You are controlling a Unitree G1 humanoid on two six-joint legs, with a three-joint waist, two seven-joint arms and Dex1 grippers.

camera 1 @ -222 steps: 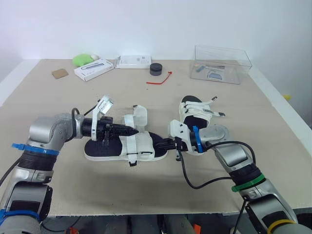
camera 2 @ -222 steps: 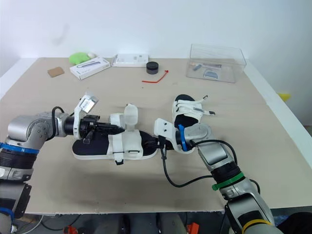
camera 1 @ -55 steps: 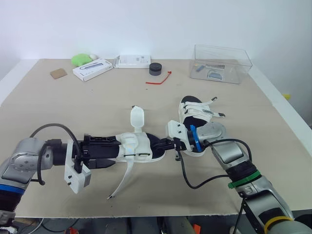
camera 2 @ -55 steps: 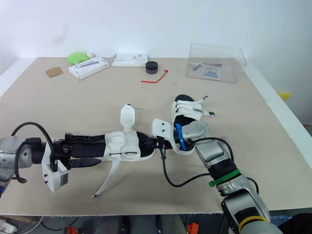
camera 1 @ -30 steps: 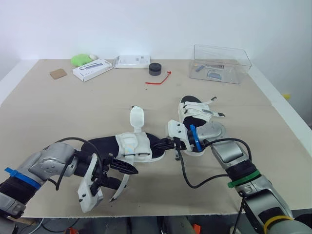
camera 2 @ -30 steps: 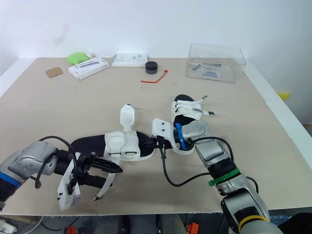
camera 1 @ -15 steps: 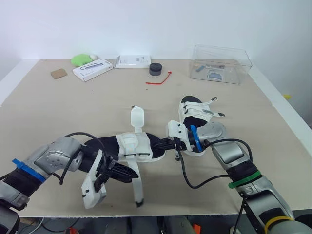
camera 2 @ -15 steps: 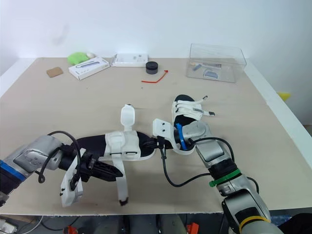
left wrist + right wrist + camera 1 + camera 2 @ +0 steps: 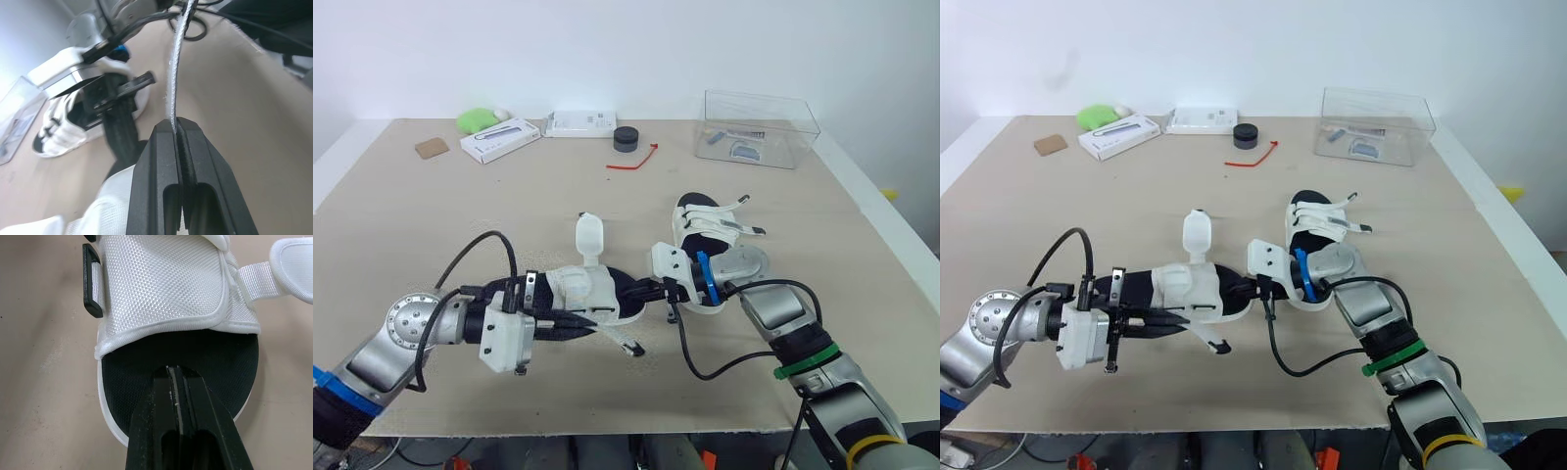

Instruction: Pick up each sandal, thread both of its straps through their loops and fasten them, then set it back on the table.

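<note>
Your left gripper [image 9: 174, 128] has its two black fingers pressed together on a white strap [image 9: 176, 63], pinching it partway along, so the strap runs out past the fingertips to the right and its dark free end lies low over the table [image 9: 460, 215], near the front edge. That strap belongs to the sandal [image 9: 587, 289] you are working on, which lies lengthwise from left to right in the near middle of the table, white upper up and black footbed showing at its right end. You cannot tell from these views whether its sole rests fully on the surface. Its other strap [image 9: 589, 235] stands upright on the far side of the upper, rounded tip up. In the right wrist view a black loop [image 9: 93, 281] sits at the edge of the woven white upper. Your right gripper [image 9: 172, 374] comes in from the right and has its fingers closed over the black footbed at the sandal's right end. The second sandal [image 9: 710, 230] lies just beyond your right gripper, to the right of the first, with its straps lying loose across it. Along the far edge you have a clear box [image 9: 759, 127] on the right, a black round thing [image 9: 626, 138] and a red cord [image 9: 634, 162] in the middle, and two white boxes [image 9: 501, 139], a green thing [image 9: 480, 119] and a brown card [image 9: 433, 148] to the left.
</note>
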